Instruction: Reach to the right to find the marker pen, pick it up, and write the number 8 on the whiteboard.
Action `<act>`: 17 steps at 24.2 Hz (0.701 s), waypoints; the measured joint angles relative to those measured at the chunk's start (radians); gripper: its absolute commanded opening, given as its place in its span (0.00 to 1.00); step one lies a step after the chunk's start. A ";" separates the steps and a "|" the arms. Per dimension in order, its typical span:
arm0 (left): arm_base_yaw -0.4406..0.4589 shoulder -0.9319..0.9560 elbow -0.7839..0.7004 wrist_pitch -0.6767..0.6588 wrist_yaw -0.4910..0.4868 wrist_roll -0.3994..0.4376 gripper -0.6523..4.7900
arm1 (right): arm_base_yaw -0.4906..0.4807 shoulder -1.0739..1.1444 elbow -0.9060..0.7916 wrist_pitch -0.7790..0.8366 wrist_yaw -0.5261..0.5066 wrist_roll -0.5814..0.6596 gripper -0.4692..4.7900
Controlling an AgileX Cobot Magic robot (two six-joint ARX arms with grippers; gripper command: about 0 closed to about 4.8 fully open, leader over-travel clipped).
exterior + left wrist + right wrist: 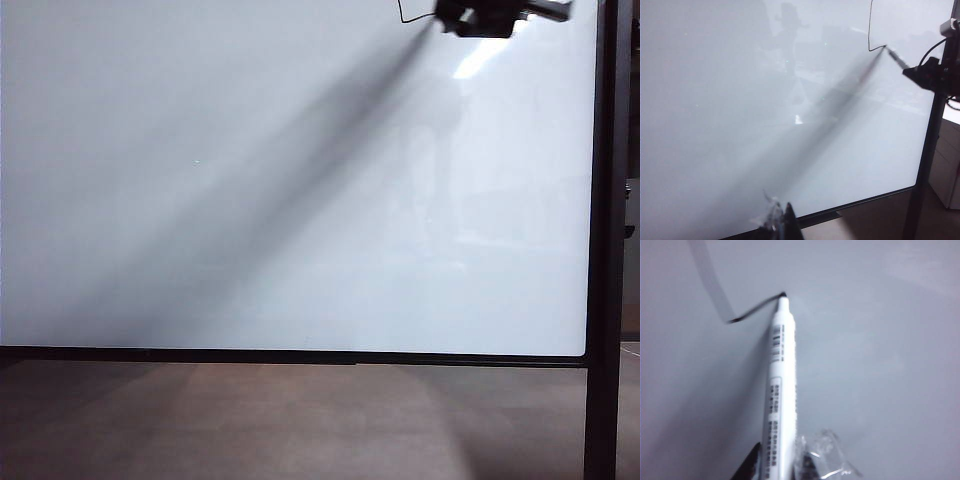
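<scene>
Glossy white whiteboard [300,200] with a thin black frame is filling the exterior view. Right gripper [782,467] is reaching to its upper right corner, clamping a white marker pen [781,390], whose tip is touching a thin black unfinished line [870,35]. Left gripper [781,222] is hanging near the board's lower edge; whether its jaws are apart is unclear.

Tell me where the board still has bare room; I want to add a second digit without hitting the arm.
The whiteboard is bare left of and below the black marker line, down to the bottom frame. It is crowded only at the top right, where the right gripper holds the marker pen. The left gripper hangs low.
</scene>
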 measured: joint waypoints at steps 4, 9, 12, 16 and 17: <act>0.000 0.000 0.000 -0.002 0.000 0.000 0.11 | -0.045 -0.018 0.000 -0.005 0.011 0.002 0.08; 0.000 0.000 0.000 -0.004 0.000 0.000 0.11 | -0.041 -0.043 -0.006 -0.026 -0.018 0.009 0.08; 0.000 0.000 0.000 -0.004 0.000 0.000 0.11 | -0.001 -0.083 -0.074 0.008 0.000 0.011 0.08; 0.000 0.000 0.000 -0.005 0.000 0.000 0.11 | 0.015 -0.101 -0.096 0.041 -0.014 0.007 0.08; 0.000 0.000 0.000 -0.006 0.000 0.000 0.11 | 0.012 -0.105 -0.095 0.053 -0.026 0.007 0.08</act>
